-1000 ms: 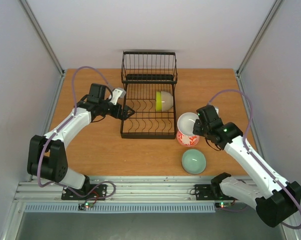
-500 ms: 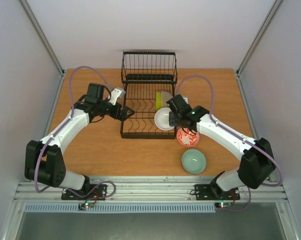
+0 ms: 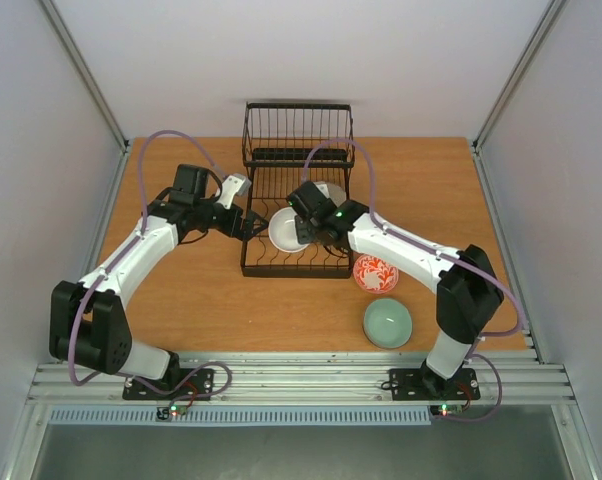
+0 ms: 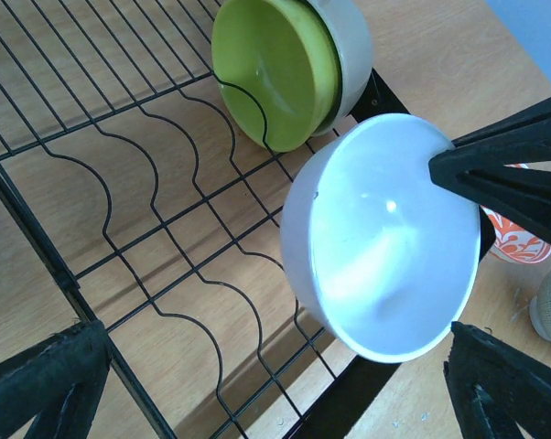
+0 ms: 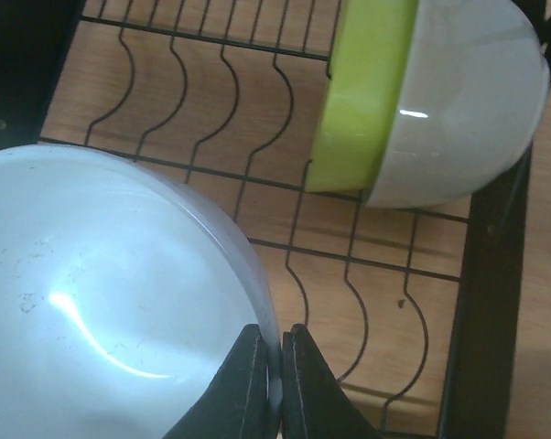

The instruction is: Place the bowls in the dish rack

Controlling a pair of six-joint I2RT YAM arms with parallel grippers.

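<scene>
The black wire dish rack (image 3: 297,150) stands at the table's middle back. A yellow-green bowl (image 5: 422,101) stands on edge in its right slots, also in the left wrist view (image 4: 275,69). My right gripper (image 5: 274,380) is shut on the rim of a plain white bowl (image 5: 111,293), holding it tilted above the rack's base wires (image 4: 147,183). From above the white bowl (image 3: 284,230) hangs over the rack's left-middle, with the right gripper (image 3: 301,236) at its right side. My left gripper (image 3: 256,222) is open at the rack's left edge, facing the white bowl (image 4: 385,238) with nothing between its fingers.
A white bowl with a red-orange pattern (image 3: 375,273) sits on the table just right of the rack's front corner. A pale celadon bowl (image 3: 388,323) sits nearer the front edge. The rack's taller basket section (image 3: 298,128) is at the back.
My right arm has swung left, carrying the white bowl from on top of the patterned bowl to above the rack's left-middle. The left arm has barely moved.
</scene>
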